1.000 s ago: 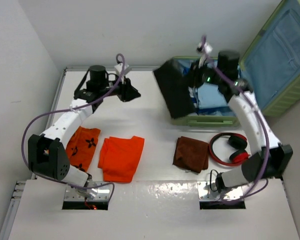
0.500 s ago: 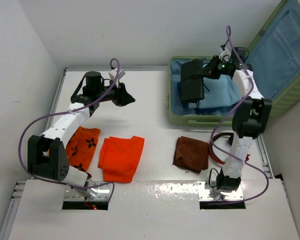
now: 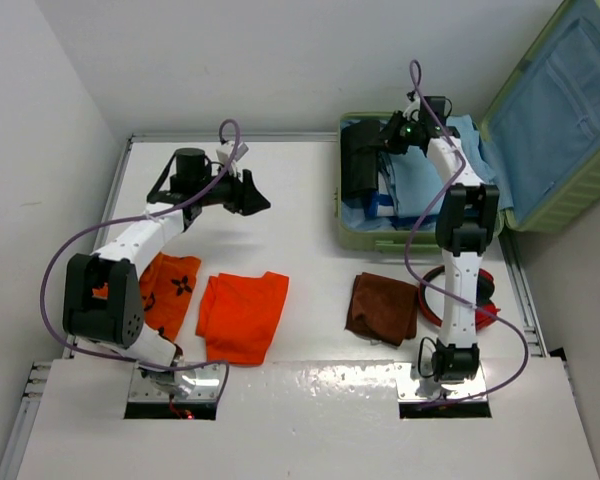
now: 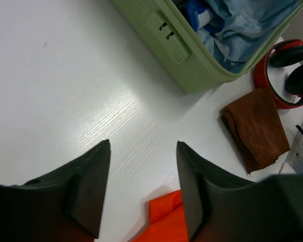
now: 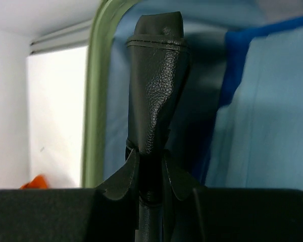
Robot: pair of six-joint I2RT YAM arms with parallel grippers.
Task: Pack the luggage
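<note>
The luggage [image 3: 405, 238] is a light-green suitcase lying open at the back right, its lid [image 3: 565, 120] raised, with pale blue lining and blue items inside. My right gripper [image 3: 388, 140] is shut on a black leather pouch [image 3: 359, 172] and holds it over the suitcase's left half. In the right wrist view the pouch [image 5: 156, 85] stands edge-on between the shut jaws of that gripper [image 5: 151, 169], next to the green rim [image 5: 93, 101]. My left gripper [image 3: 252, 193] is open and empty above the table; in the left wrist view it [image 4: 141, 143] faces the suitcase corner [image 4: 177, 50].
On the table's near half lie an orange patterned cloth [image 3: 170, 290], a folded orange cloth [image 3: 242, 315], a brown cloth [image 3: 383, 308] and red headphones [image 3: 480, 312]. The left wrist view shows the brown cloth [image 4: 255, 128], headphones [image 4: 285, 65] and orange cloth [image 4: 166, 222].
My right arm has swung back and carried the black pouch lower, to the left side inside the suitcase. My left gripper has moved lower and opened wider.
</note>
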